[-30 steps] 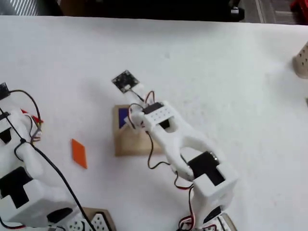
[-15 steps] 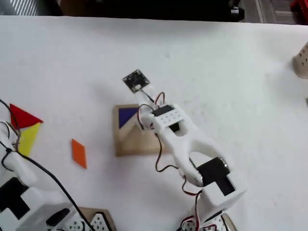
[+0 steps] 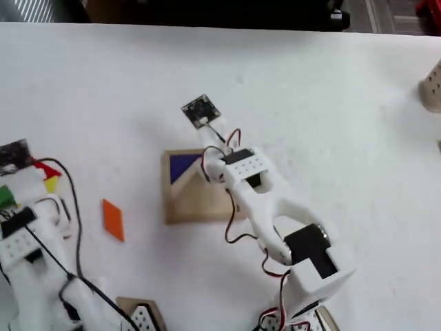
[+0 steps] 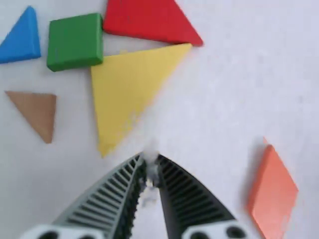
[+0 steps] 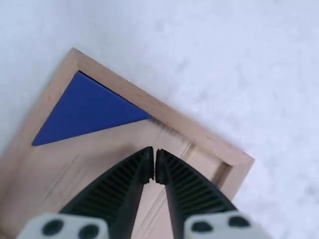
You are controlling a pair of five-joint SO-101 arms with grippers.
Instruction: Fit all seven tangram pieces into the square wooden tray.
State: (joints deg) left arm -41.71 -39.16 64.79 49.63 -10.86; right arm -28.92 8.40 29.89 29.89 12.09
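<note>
Beside the green square [image 4: 75, 40] on the table [image 4: 239, 74], yellow triangle [image 4: 129, 89] lies flat: probably light, rigid, smooth-faced; best pinched across its side faces. Left gripper [image 4: 149, 172] just short of its corner, jaws clenched, empty. Right gripper [image 5: 152, 164], likewise clenched empty, over the tray [image 5: 199, 134].
</note>
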